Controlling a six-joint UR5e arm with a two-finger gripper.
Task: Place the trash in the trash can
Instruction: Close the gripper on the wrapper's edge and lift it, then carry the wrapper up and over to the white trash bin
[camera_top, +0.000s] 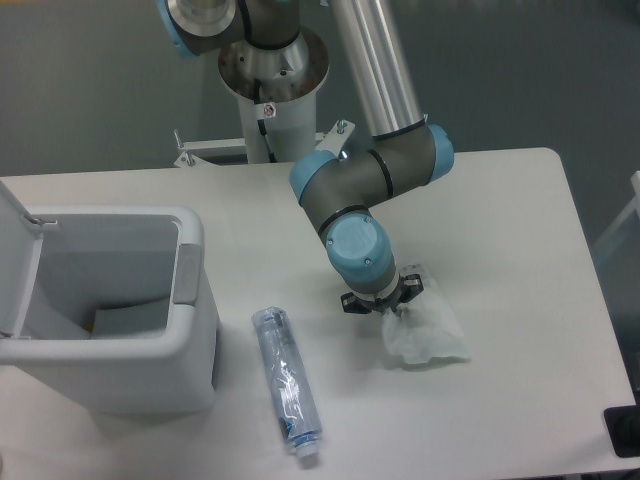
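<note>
We are seeing a white table (500, 200) carrying the open trash can (110, 330), a clear bottle (285, 380) and a crumpled wrapper (425, 330).

The wrapper (425, 332) is a crumpled white translucent sheet, bunched up toward its upper left end on the tabletop. Left of it the slim clear bottle (286, 382) lies flat, cap toward the table's near edge. Further left, the pale grey-white trash can (150, 345) stands with its lid open.
</note>
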